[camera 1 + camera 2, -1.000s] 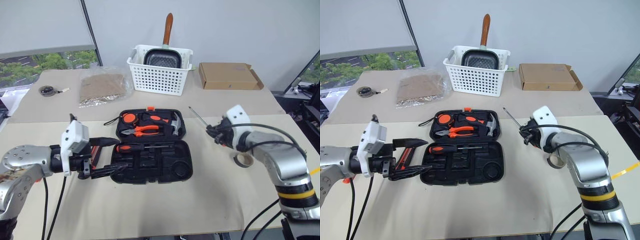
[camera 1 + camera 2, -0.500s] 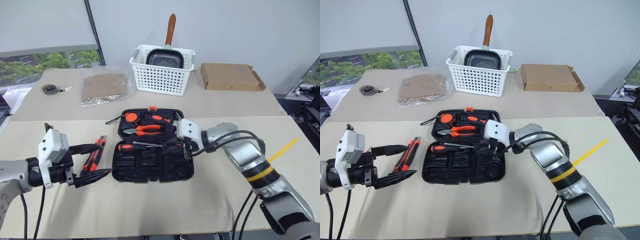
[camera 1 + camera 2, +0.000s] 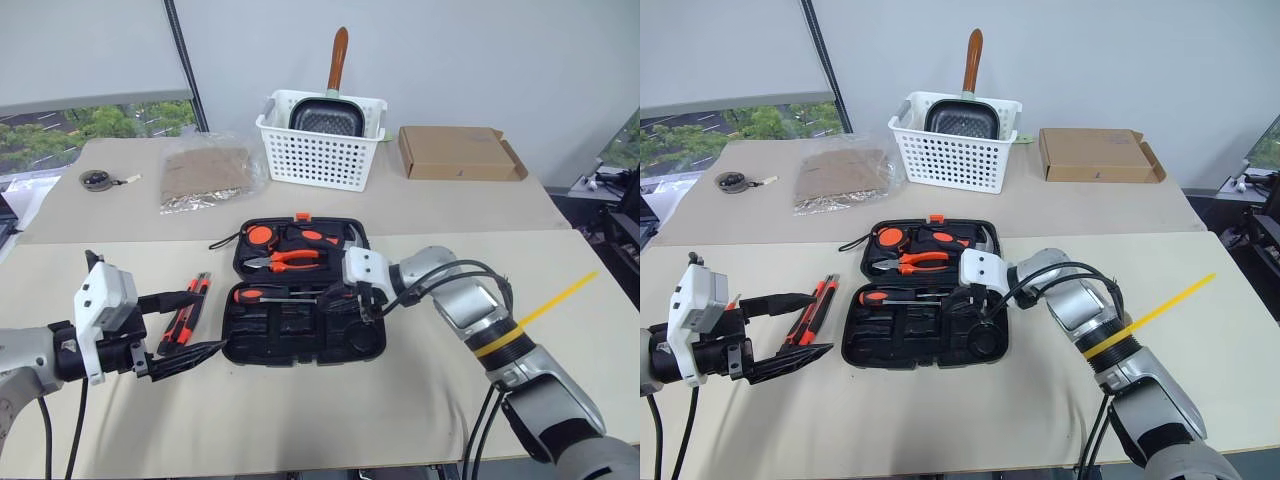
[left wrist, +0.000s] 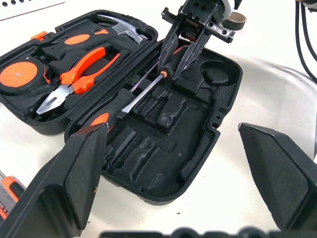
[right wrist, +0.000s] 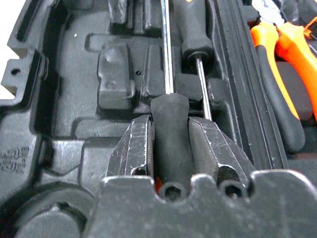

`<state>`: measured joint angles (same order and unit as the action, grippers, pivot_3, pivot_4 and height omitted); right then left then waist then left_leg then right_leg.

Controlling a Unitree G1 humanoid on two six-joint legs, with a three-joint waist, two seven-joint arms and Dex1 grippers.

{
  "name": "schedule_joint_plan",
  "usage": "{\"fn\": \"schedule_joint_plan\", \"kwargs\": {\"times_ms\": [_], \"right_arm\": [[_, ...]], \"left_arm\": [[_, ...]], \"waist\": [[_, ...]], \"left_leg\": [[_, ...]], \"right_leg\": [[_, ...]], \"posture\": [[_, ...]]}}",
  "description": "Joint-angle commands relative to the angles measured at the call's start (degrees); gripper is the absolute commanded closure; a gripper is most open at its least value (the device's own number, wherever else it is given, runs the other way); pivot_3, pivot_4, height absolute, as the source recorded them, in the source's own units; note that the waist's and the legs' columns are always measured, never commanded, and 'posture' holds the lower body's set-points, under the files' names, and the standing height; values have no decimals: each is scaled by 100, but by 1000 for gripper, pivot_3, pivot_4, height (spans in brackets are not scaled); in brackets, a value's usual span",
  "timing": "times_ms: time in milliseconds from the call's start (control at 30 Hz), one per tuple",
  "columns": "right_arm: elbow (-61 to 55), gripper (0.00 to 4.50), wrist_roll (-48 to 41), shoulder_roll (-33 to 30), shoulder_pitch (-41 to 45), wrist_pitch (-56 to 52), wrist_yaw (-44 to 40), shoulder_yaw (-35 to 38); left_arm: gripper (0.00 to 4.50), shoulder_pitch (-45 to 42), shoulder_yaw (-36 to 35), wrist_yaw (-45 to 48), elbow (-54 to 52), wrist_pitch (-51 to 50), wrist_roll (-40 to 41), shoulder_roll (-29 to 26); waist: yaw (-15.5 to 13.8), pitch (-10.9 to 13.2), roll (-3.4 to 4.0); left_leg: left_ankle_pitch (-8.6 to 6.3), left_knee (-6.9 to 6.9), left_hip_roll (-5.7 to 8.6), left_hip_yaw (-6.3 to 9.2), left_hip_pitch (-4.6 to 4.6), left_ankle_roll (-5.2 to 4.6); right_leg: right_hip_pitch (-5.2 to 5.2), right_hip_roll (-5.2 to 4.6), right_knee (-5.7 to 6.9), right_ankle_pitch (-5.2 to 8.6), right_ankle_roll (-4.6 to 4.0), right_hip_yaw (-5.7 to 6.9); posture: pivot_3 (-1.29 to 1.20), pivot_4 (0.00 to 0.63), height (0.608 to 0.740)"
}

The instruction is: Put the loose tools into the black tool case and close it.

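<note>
Your right gripper (image 5: pixel 168 148) holds a screwdriver (image 5: pixel 167 124) by its black handle over the case (image 5: pixel 64 99), beside another screwdriver (image 5: pixel 195 29).

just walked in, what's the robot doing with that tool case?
It's loading loose tools into the open black tool case. The right gripper is over the case's front half with a screwdriver handle between its fingers, laying it beside another screwdriver already seated there. The left gripper waits open left of the case, near the utility knife on the table.

The open tool case (image 3: pixel 303 300) lies mid-table, the utility knife (image 3: pixel 184 316) left of it, the basket (image 3: pixel 321 138) behind
</note>
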<state>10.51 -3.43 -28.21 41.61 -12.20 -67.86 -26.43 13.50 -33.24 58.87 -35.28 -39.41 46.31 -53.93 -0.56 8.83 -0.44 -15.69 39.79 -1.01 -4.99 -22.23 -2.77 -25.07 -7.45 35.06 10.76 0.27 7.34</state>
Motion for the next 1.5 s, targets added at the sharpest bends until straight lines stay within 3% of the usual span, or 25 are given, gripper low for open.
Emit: {"fn": "schedule_joint_plan", "kwargs": {"times_ms": [33, 167, 233, 333, 533, 633, 667, 800, 900, 1033, 1167, 1267, 1500], "right_arm": [[-85, 1766, 77, 3, 45, 118, -4, 115], [-205, 414, -160, 69, 75, -16, 111, 442], [-284, 414, -486, 254, 71, -275, 247, 743], [-349, 1122, -893, 578, -19, -453, 376, 1078], [-312, 3139, -1003, 861, -420, -166, 377, 1067], [220, 4269, -460, 743, -566, 279, 473, 788], [352, 4463, -276, 677, -586, 402, 487, 676], [480, 4463, 233, 423, -706, 452, 386, 245], [337, 4463, 138, 502, -746, 369, 468, 328], [222, 4463, -526, 970, -584, 473, 838, 1056], [-69, 4463, -1556, 1145, -532, 263, 354, 1683], [-376, 3757, -2116, 804, -496, -232, -287, 1846], [-337, 1364, -2508, 99, -260, -220, -936, 2335]], "left_arm": [[0, -23, -129, 6, -97, 86, -2, -75], [0, -70, -91, 26, -63, 96, -25, -96], [0, -100, -67, 31, -41, 102, -31, -103], [0, -143, -12, 45, 6, 125, -61, -106], [0, -158, 48, 141, 102, 224, -163, -79], [0, -100, 26, 196, 114, 260, -193, -56], [0, -81, 22, 211, 117, 271, -204, -50], [0, -27, 18, 239, 143, 327, -245, -38], [0, 8, 12, 224, 160, 350, -276, -7], [0, 91, -131, -31, 302, 397, -336, 283], [0, -24, -411, -967, 897, 707, -819, 939], [0, 32, -602, -1524, 1466, 1074, -1286, 1309], [0, 87, -908, -2484, 2400, 1529, -1926, 1734]], "waist": [[1, 0, 0], [-1, 0, 0], [0, 0, 0], [2, 0, 0], [-2, 0, 0], [6, 0, 0], [5, 0, 0], [8, -4, 3], [-11, -7, 2], [4, -8, -2], [25, -3, 3], [18, -2, 0], [5, -2, -4]], "left_leg": [[0, 0, 0, 0, 0, 0], [0, 0, 0, -4, 0, 0], [0, 0, 1, -4, -1, 0], [0, 0, -1, -5, -1, 1], [-1, -3, 0, -6, -1, 0], [-2, -1, 3, -12, -2, -2], [-2, -1, 5, -13, 2, -3], [-4, -2, 4, -16, 7, -5], [-4, -4, 2, -15, 21, -5], [-29, -1, 3, -17, 21, 18], [-9, -4, 0, -16, 16, 12], [-6, -5, -17, -9, 15, -9], [-43, -2, -7, -15, 11, -24]], "right_leg": [[0, 0, 0, 0, 0, -1], [-1, 0, 0, 0, -1, -7], [-3, 1, 0, -1, -2, -9], [-4, 3, 1, -2, -5, -10], [-4, 4, 0, -2, -8, -12], [-4, 4, -1, -2, -8, -20], [-2, 4, 0, -2, -8, -23], [-2, 4, 1, -1, -7, -28], [8, 6, 2, 1, -9, -27], [9, 4, 3, 0, -8, -29], [-1, 9, 13, -5, -17, -33], [2, 25, 6, -7, -20, -26], [-3, 3, -1, -12, -28, -27]], "posture": [[0, 150, 700], [0, 150, 700], [0, 150, 700], [0, 150, 700], [0, 150, 700], [0, 150, 700], [0, 150, 700], [0, 150, 700], [0, 150, 700], [0, 150, 700], [0, 150, 700], [0, 150, 700], [0, 150, 700]]}}
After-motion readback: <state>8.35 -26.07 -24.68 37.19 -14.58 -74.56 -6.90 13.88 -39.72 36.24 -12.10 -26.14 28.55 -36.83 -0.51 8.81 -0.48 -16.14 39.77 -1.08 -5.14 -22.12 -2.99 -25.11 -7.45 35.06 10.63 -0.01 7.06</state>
